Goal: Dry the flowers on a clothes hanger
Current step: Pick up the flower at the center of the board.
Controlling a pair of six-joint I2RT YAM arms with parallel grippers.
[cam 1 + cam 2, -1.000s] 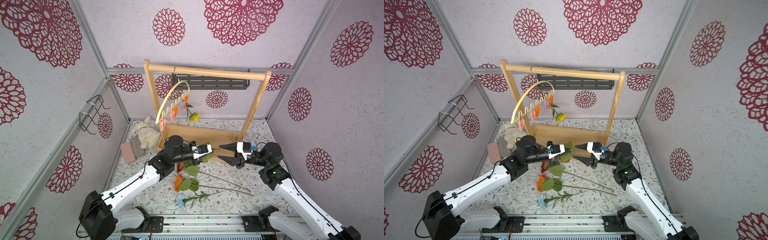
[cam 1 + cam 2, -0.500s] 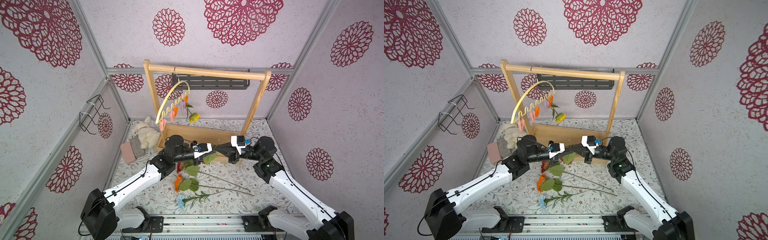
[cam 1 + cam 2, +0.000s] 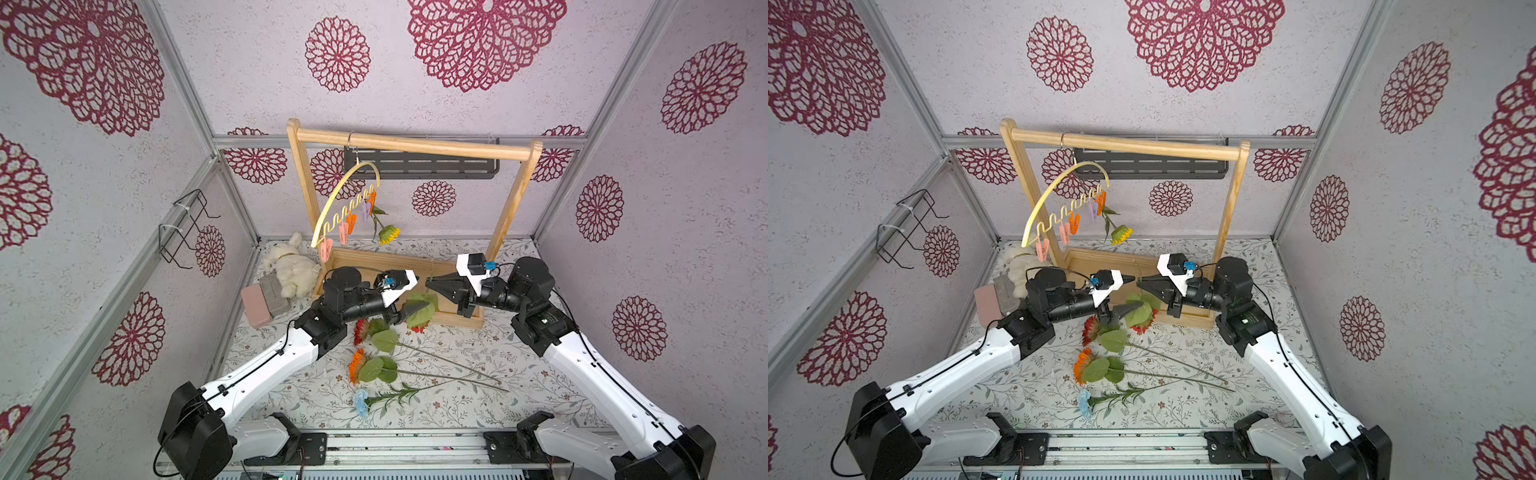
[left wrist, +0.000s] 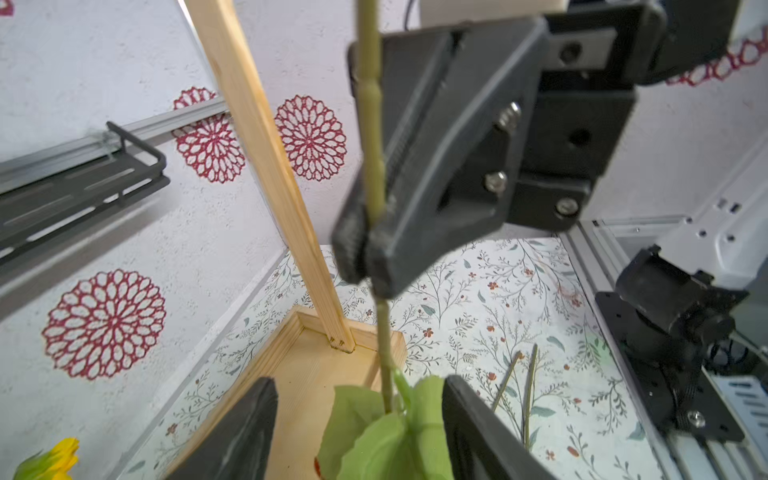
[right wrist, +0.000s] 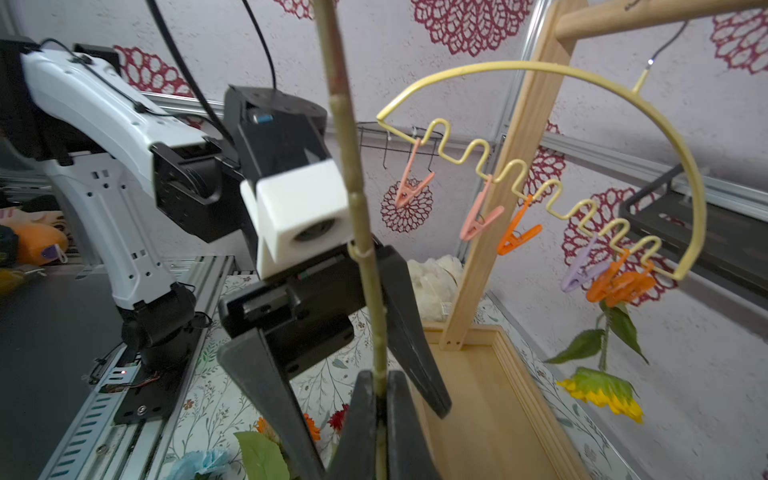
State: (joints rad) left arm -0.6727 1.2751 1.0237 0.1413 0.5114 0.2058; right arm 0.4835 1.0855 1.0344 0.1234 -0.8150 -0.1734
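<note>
1. Right tool (image 5: 380,388): we find its jaws clamped together on the stem (image 5: 347,137) of a red flower (image 3: 424,311). The flower hangs head down at centre frame in both top views.
2. Left tool (image 4: 359,409): its jaws stand apart, with that flower's green leaves between them. It grips nothing.
3. The two tools face each other tip to tip, close together, in front of the wooden rack (image 3: 415,143).
4. The clothes hanger (image 5: 519,63) hangs by its hook from the rack's top bar, left of centre in the top views. A yellow flower (image 3: 389,235) hangs head down from an orange clothespin (image 5: 611,286) at the hanger's far end.
5. On the tabletop (image 3: 478,345), lower centre, lie a second red flower (image 3: 359,330), an orange flower (image 3: 356,365) and a light blue flower (image 3: 360,402). Their stems run towards frame right.
</note>
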